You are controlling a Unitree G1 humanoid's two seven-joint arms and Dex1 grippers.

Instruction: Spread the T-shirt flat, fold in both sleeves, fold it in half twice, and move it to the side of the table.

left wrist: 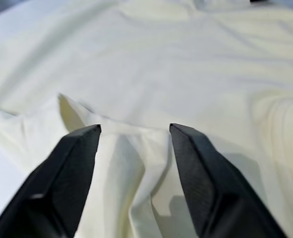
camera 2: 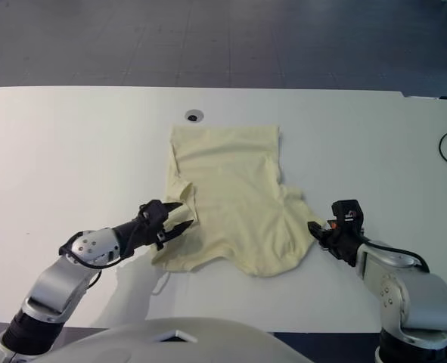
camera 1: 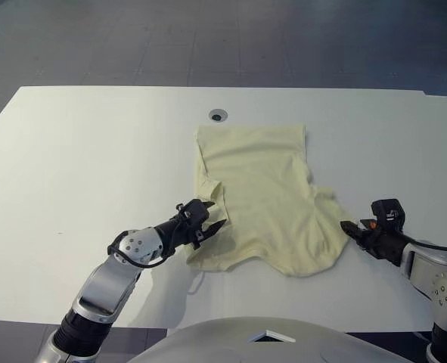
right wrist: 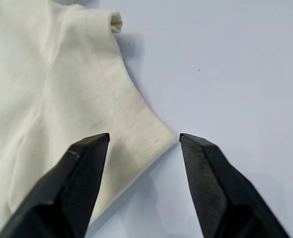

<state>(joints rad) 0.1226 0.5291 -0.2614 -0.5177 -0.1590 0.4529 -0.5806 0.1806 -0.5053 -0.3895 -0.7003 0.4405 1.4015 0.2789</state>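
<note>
Head views: a white table (camera 1: pixel 72 166) stands before a grey tiled floor (camera 1: pixel 132 38). Your T-shirt (camera 1: pixel 265 189) lies mid-table, roughly spread, and every fold but the left sleeve's seems still to do.

Left wrist view: the left gripper (left wrist: pixel 135 128) is spread over the rumpled left sleeve (left wrist: pixel 126 168), perhaps touching it.

Right wrist view: the right gripper (right wrist: pixel 144 136) is spread astride the corner of the right sleeve (right wrist: pixel 136 119).
</note>
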